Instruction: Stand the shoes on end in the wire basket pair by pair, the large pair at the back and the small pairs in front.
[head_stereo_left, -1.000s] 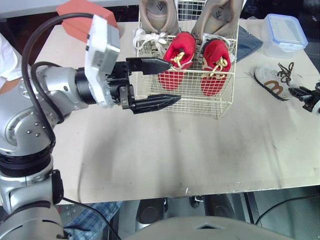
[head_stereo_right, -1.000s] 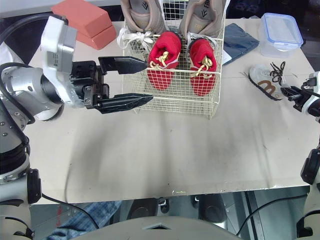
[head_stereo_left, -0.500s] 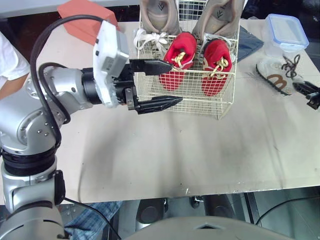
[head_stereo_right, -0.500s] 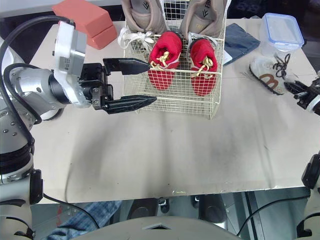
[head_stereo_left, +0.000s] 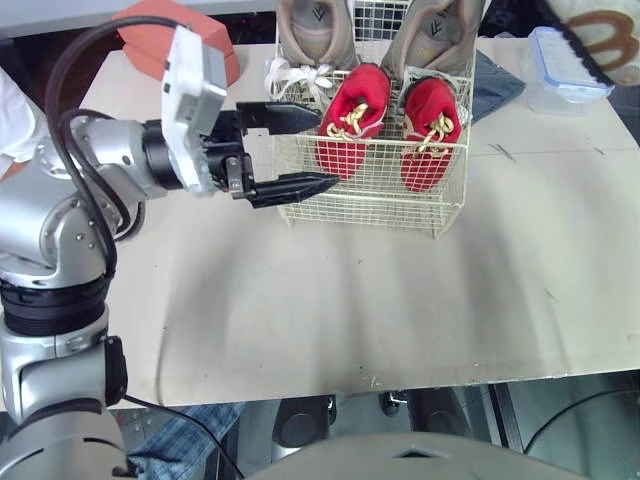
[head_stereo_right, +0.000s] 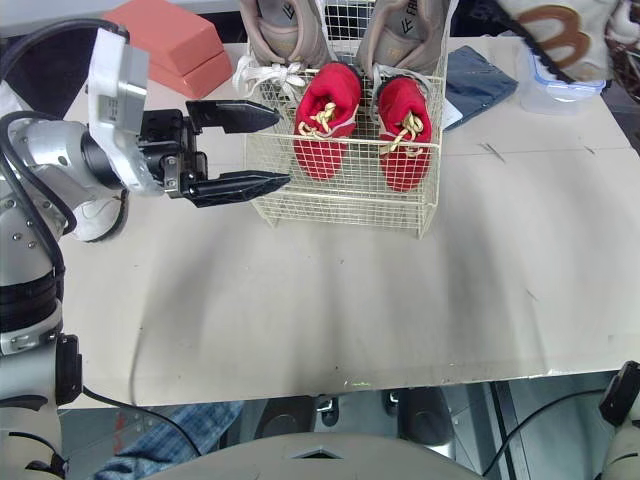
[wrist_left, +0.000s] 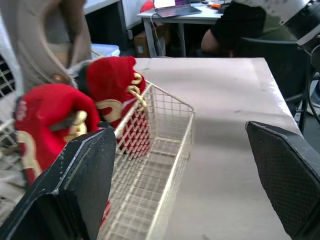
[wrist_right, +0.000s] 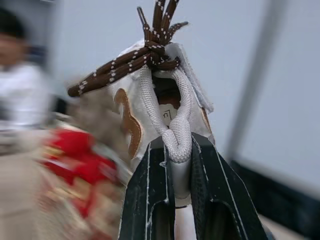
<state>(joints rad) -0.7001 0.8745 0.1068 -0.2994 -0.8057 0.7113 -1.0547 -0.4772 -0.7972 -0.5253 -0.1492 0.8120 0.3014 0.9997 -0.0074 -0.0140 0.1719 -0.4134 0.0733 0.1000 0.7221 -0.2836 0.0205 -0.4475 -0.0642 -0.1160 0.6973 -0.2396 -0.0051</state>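
Note:
The wire basket (head_stereo_left: 368, 192) stands at the table's far middle. Two large taupe shoes (head_stereo_left: 316, 26) stand on end at its back. Two small red shoes (head_stereo_left: 356, 112) stand on end in front of them. My left gripper (head_stereo_left: 330, 148) is open at the basket's front left corner, one finger over the rim and one outside the wire wall, holding nothing. In the right wrist view my right gripper (wrist_right: 178, 146) is shut on the heel of a white shoe (wrist_right: 172, 117) with brown laces. That shoe (head_stereo_right: 556, 34) hangs in the air, high at the far right.
Orange-red blocks (head_stereo_right: 166, 36) lie at the far left corner. A clear box with a blue lid (head_stereo_left: 566, 78) and a blue cloth (head_stereo_left: 497, 86) sit right of the basket. A person's white sleeve (head_stereo_left: 10, 112) shows at the left edge.
My right gripper has lifted the white shoe off the table at the right, up toward the far right corner. My left gripper, still open, has shifted slightly back along the basket's left corner.

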